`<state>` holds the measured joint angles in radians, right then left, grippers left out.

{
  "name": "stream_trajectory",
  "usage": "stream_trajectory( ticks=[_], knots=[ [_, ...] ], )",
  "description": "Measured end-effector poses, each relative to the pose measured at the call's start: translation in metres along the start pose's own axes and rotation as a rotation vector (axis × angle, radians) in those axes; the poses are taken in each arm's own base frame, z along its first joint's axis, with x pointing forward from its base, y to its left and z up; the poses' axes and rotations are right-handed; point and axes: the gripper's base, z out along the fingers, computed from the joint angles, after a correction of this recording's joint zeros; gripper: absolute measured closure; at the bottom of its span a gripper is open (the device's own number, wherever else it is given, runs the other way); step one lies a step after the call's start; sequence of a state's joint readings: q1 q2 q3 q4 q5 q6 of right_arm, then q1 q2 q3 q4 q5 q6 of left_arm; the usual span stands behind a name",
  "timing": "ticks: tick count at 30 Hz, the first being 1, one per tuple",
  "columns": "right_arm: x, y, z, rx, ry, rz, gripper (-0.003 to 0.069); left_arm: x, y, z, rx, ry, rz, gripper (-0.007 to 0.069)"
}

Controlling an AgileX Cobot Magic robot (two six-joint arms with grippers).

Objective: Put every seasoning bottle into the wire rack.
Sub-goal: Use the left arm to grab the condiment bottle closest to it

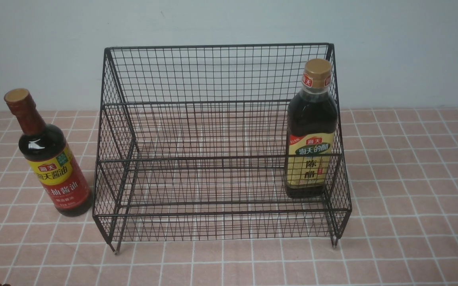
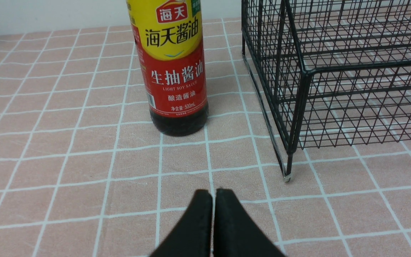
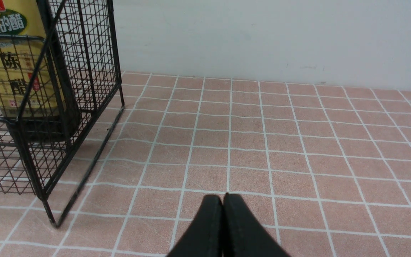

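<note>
My left pincer [image 2: 213, 194] is shut tight with nothing in it, and my right pincer [image 3: 222, 198] is shut and has nothing in it too. The red bottle [image 1: 52, 159] stands up on the cloth [image 1: 412, 178], just beside the left side of the rack [image 1: 217, 47] and not in it yet. I think this one could go wrong. It is tall with a thin neck, so if I push it with shut tips it may tip over and roll. I would need to open wide first. It is also so near the rack that my pincer could bump the wires and shove the rack. When I lift it, its bottom could catch on the front wall if I do not go high enough. The rack holds one thing: the beige bottle [image 1: 310, 139], standing up at the right end, on the middle step I think. The rest of the rack has no bottles
</note>
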<state>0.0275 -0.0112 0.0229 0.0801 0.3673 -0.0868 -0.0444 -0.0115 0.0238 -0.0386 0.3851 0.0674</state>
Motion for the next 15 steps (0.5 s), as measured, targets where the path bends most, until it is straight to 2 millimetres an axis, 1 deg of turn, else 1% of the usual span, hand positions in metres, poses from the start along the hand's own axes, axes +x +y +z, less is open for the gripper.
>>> stream_trajectory(
  ticks=[8, 12, 13, 14, 15],
  knots=[
    [0.0, 0.0, 0.0, 0.0, 0.0, 0.0, 0.0672, 0.0, 0.0, 0.0, -0.003, -0.008, 0.006, 0.0631],
    [0.0, 0.0, 0.0, 0.0, 0.0, 0.0, 0.0672, -0.01, -0.001, 0.0, 0.012, -0.12, -0.091, 0.0631],
    [0.0, 0.0, 0.0, 0.0, 0.0, 0.0, 0.0672, -0.018, -0.001, -0.001, 0.026, -0.206, -0.184, 0.0631],
    [0.0, 0.0, 0.0, 0.0, 0.0, 0.0, 0.0672, -0.019, -0.001, -0.002, 0.027, -0.216, -0.19, 0.0631],
    [0.0, 0.0, 0.0, 0.0, 0.0, 0.0, 0.0672, -0.027, 0.001, -0.004, 0.029, -0.307, -0.242, 0.0631]
  ],
)
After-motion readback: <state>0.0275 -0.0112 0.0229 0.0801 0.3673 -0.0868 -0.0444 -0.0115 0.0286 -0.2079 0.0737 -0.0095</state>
